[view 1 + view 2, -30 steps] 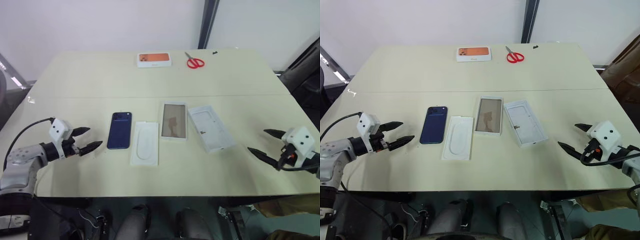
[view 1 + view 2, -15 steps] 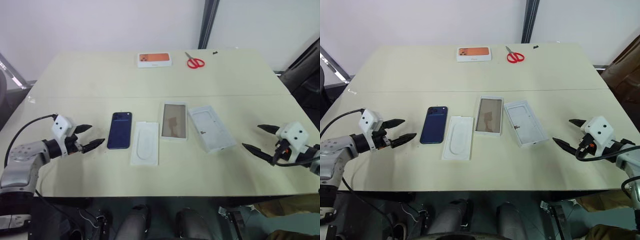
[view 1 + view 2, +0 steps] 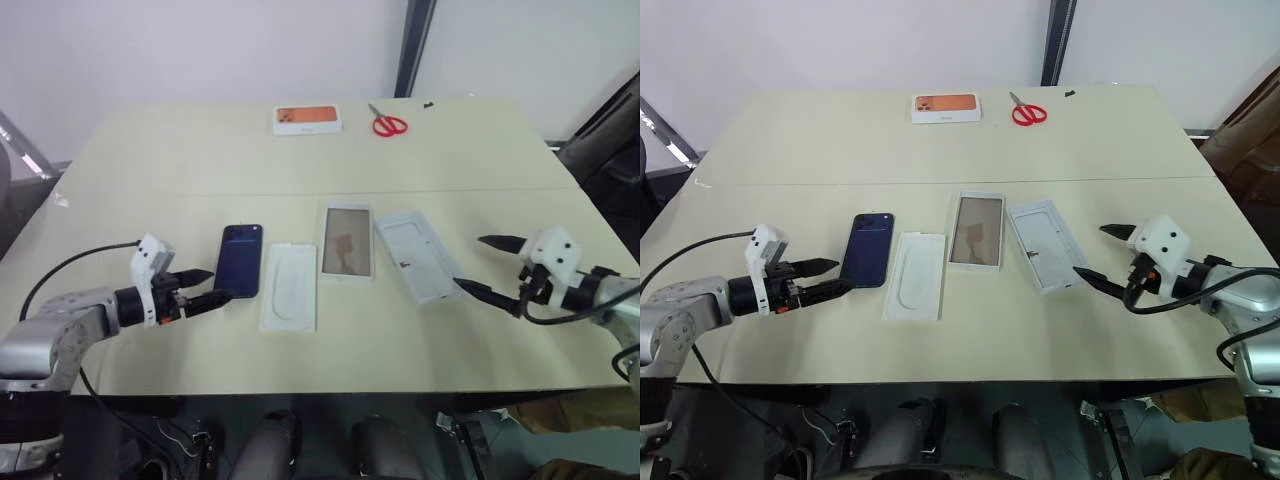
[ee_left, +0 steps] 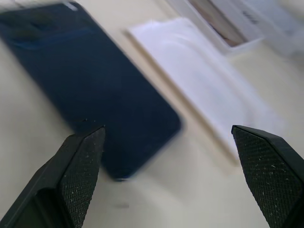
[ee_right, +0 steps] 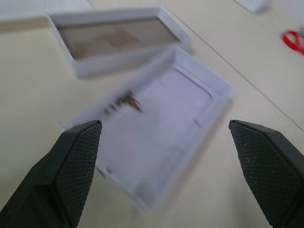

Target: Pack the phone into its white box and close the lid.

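Left end effector (image 3: 203,286) spread wide, empty, tips just short of the phone's (image 3: 240,260) near edge. Right end effector (image 3: 487,266) also spread wide, empty, pointing at the lid (image 3: 421,254) just ahead of it. The white box (image 3: 347,242) lies between lid and flat white card (image 3: 290,285) on the surface (image 3: 200,160).

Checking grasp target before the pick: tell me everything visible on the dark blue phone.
The slim, dark navy-blue rectangular phone lies flat on the beige table, back up, with a camera cluster at its far corner. Its surface looks smooth and glossy. To its right, close alongside, lies a flat white card with an oval recess. The left gripper, jaws open, points at its near end without touching it.
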Action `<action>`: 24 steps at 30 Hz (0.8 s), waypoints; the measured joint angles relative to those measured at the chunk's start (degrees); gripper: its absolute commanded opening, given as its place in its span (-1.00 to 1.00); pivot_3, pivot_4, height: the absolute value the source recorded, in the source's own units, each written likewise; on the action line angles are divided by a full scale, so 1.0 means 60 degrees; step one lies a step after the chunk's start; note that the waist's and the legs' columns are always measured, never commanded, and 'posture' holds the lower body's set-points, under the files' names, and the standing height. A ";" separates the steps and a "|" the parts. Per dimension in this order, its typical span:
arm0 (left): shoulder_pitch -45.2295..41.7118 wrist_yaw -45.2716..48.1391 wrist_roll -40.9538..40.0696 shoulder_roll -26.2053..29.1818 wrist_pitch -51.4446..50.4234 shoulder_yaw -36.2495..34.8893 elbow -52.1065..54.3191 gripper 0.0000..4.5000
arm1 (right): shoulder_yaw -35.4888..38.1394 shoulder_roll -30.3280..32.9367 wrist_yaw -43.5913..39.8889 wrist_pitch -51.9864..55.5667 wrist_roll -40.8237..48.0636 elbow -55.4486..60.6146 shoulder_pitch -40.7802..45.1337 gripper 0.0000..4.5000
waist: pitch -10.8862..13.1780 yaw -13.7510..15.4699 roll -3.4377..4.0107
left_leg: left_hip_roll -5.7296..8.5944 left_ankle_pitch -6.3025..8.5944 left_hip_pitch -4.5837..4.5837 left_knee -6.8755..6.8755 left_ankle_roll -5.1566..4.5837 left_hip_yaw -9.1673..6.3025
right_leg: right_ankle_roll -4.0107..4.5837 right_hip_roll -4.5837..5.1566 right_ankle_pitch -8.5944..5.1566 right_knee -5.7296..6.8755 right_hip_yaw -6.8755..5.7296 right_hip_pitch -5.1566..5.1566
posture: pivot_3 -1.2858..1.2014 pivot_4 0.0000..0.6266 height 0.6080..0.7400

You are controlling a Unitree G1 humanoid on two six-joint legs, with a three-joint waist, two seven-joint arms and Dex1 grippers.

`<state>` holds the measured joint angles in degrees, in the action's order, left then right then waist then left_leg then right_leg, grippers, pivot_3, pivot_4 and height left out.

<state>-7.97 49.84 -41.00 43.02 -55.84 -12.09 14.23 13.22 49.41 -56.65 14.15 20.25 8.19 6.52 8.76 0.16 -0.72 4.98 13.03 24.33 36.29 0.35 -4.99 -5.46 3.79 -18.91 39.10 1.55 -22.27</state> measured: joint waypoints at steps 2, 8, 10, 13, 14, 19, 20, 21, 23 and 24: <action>0.0048 -0.0404 -0.0271 -0.0097 -0.0654 0.0043 0.0339 0.98 | -0.0227 -0.0172 0.0029 0.0051 0.0009 -0.0001 0.0165 1.00 | 0.0000 0.0013 0.0000 | -0.0001 -0.0001 0.0000 -0.0002 0.0001 0.0000 | 0.0000 -0.0001 0.0000 0.0002 -0.0001 -0.0002 | 0.03 -0.52 0.91; -0.0289 -0.1334 -0.1107 -0.0534 -0.2458 -0.0023 0.0331 0.98 | -0.0511 -0.0210 0.0047 0.0109 0.0009 -0.0012 0.0380 1.00 | 0.0000 0.0068 0.0000 | 0.0001 -0.0001 0.0000 0.0008 0.0001 0.0000 | 0.0000 -0.0001 0.0000 0.0001 -0.0002 0.0002 | 0.03 -0.52 0.91; -0.0448 -0.1618 -0.1348 -0.0866 -0.2839 -0.0108 0.0220 0.98 | -0.0575 -0.0245 0.0101 0.0108 -0.0004 -0.0012 0.0429 1.00 | 0.0000 0.0073 0.0000 | 0.0001 -0.0001 0.0000 0.0007 0.0002 -0.0001 | 0.0000 -0.0001 0.0000 0.0001 -0.0003 0.0001 | 0.03 -0.52 0.91; -0.0648 -0.1950 -0.1678 -0.1291 -0.3252 -0.0266 0.0061 0.98 | -0.0732 -0.0382 0.0180 0.0109 -0.0037 0.0008 0.0436 1.00 | 0.0000 0.0067 0.0000 | 0.0002 -0.0002 0.0000 0.0010 0.0003 0.0002 | 0.0000 -0.0001 0.0000 0.0001 0.0000 0.0002 | 0.03 -0.52 0.91; -0.0648 -0.2031 -0.1769 -0.1434 -0.3305 -0.0374 0.0057 0.98 | -0.0786 -0.0392 0.0206 0.0117 -0.0046 0.0033 0.0441 1.00 | 0.0000 0.0067 0.0000 | 0.0002 -0.0002 0.0000 0.0009 0.0003 0.0002 | 0.0000 -0.0001 0.0000 0.0001 0.0001 0.0000 | 0.03 -0.52 0.91; -0.0474 -0.2432 -0.2009 -0.1947 -0.3274 -0.0472 0.0110 0.98 | -0.1021 -0.0576 0.0427 0.0283 -0.0079 0.0489 0.0602 1.00 | -0.0001 0.0047 0.0002 | 0.0001 -0.0007 -0.0001 0.0005 0.0012 0.0002 | 0.0000 -0.0002 0.0000 0.0001 0.0001 -0.0001 | 0.03 -0.52 0.91; -0.0420 -0.2561 -0.2025 -0.2067 -0.3235 -0.0505 0.0177 0.98 | -0.1024 -0.0576 0.0468 0.0279 -0.0133 0.0524 0.0602 1.00 | -0.0002 0.0054 0.0003 | 0.0001 -0.0006 -0.0001 0.0007 0.0011 0.0002 | 0.0000 -0.0002 0.0000 -0.0001 0.0002 0.0003 | 0.03 -0.52 0.91; -0.0299 -0.2728 -0.2059 -0.2270 -0.3170 -0.0586 0.0251 0.88 | -0.1023 -0.0576 0.0497 0.0280 -0.0153 0.0540 0.0600 1.00 | -0.0002 0.0072 0.0003 | 0.0002 -0.0006 -0.0002 0.0010 0.0011 0.0002 | 0.0000 -0.0001 0.0000 -0.0002 0.0001 0.0007 | 0.03 -0.52 0.91; -0.0190 -0.2915 -0.2090 -0.2421 -0.3096 -0.0661 0.0268 0.64 | -0.1023 -0.0575 0.0533 0.0280 -0.0157 0.0565 0.0610 1.00 | -0.0003 0.0103 0.0003 | 0.0002 -0.0006 -0.0002 0.0012 0.0010 -0.0001 | 0.0000 -0.0001 0.0000 -0.0002 -0.0002 0.0008 | 0.03 -0.52 0.91; -0.0163 -0.3016 -0.2088 -0.2428 -0.3106 -0.0679 0.0241 0.44 | -0.1015 -0.0575 0.0569 0.0280 -0.0162 0.0568 0.0613 1.00 | -0.0003 0.0095 0.0002 | 0.0002 -0.0006 -0.0002 0.0011 0.0010 0.0000 | 0.0000 -0.0001 0.0000 -0.0002 -0.0001 0.0008 | 0.03 -0.52 0.91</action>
<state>-8.94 31.74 -53.53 28.45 -74.47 -16.17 15.67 7.13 45.97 -53.24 15.83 19.27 11.60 10.20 8.74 0.73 -0.71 4.99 12.99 24.32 36.36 0.41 -4.99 -5.45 3.78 -18.90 39.09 1.55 -22.22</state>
